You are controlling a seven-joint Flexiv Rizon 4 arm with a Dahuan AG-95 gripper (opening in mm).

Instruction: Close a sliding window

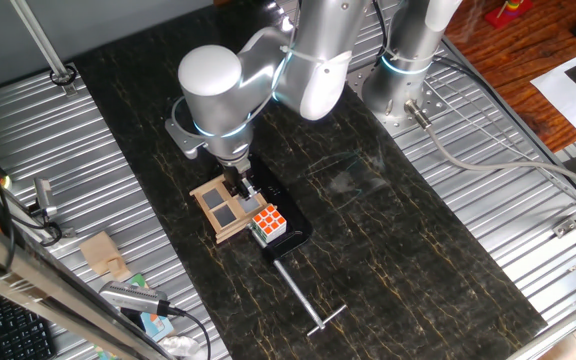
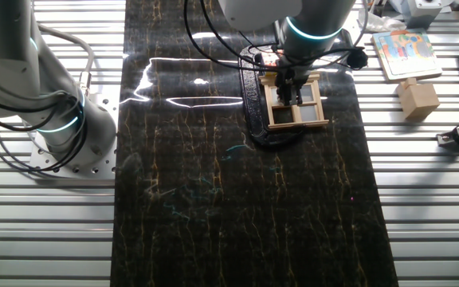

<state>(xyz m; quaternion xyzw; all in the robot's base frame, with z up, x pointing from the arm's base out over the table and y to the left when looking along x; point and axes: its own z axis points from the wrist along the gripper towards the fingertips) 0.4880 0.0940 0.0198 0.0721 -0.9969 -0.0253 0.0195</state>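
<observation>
The sliding window is a small light-wood frame with grey panes. It lies on a black base in the middle of the dark table. In the other fixed view the window sits on the same base. My gripper points straight down at the window's far edge, next to the multicoloured puzzle cube. Its fingers look close together, with nothing held between them. In the other fixed view the gripper covers the top of the frame. Whether the tips touch the wood is hidden.
A metal T-shaped rod lies on the table just in front of the base. A wooden block and a picture card lie on the ribbed metal to one side. The arm's base stands on the other side.
</observation>
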